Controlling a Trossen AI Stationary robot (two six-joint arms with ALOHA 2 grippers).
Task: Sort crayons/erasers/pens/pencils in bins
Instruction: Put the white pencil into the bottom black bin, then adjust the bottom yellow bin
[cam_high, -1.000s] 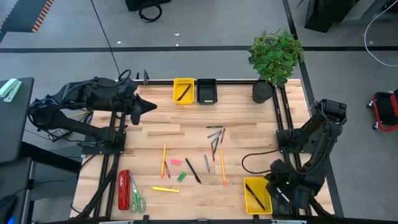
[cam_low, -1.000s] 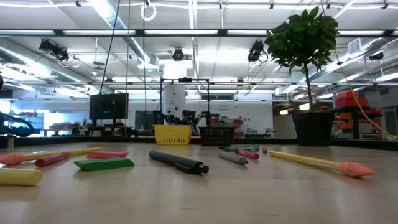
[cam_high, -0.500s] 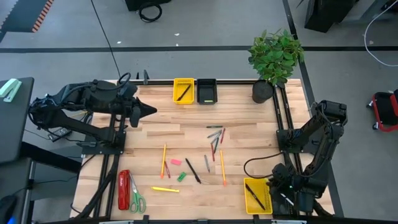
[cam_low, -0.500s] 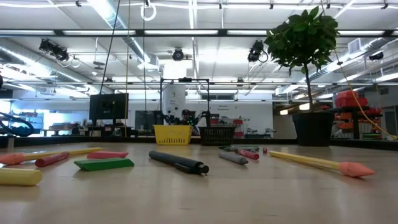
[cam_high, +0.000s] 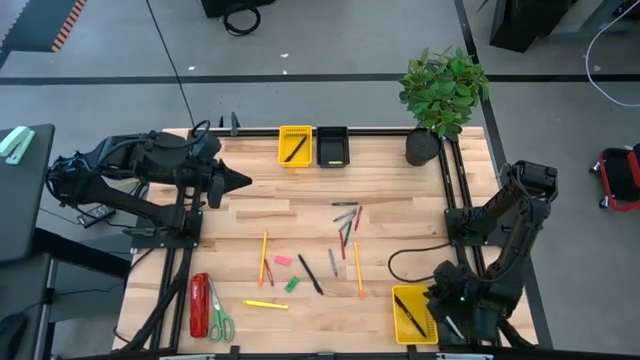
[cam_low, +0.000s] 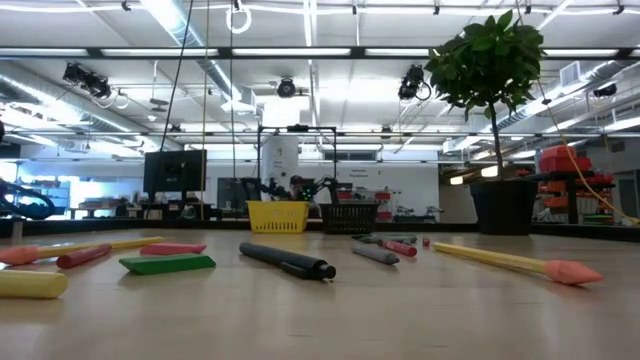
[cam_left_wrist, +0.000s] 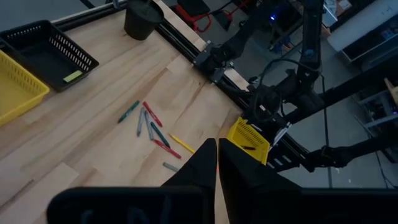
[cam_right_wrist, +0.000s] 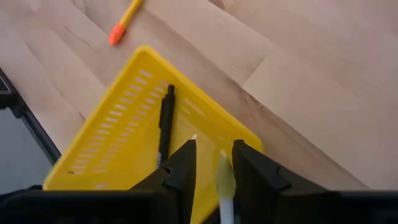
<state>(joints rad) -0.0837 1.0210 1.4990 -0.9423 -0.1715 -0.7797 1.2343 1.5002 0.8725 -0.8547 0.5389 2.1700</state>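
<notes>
My right gripper (cam_right_wrist: 211, 168) hangs over the near yellow bin (cam_high: 404, 322) at the table's front right and is part open around a pale thin pencil (cam_right_wrist: 225, 180). A black pen (cam_right_wrist: 165, 121) lies in that bin. My left gripper (cam_high: 244, 181) is shut and empty above the table's far left. Crayons (cam_high: 345, 215), orange pencils (cam_high: 263, 257), a yellow one (cam_high: 265, 304), a black pen (cam_high: 310, 274), a pink eraser (cam_high: 282, 260) and a green eraser (cam_high: 291, 284) lie flat mid-table. A yellow bin (cam_high: 283, 150) and a black bin (cam_high: 332, 158) stand at the far edge. My right gripper is not closed on the pale pencil (cam_right_wrist: 224, 168) between its two fingers. The fingers point down at the bin's floor. The pencil runs up between them toward the wrist, and its lower end (cam_right_wrist: 221, 157) is above the yellow bin; whether it touches the bin I cannot tell.
A red stapler (cam_high: 199, 305) and green-handled scissors (cam_high: 218, 318) lie at the front left. A potted plant (cam_high: 440, 90) stands at the far right corner. A black cable (cam_high: 400, 262) loops on the table beside my right arm.
My left gripper has drifted a little toward the table's near edge, still shut. My right gripper has stayed over the near yellow bin.
</notes>
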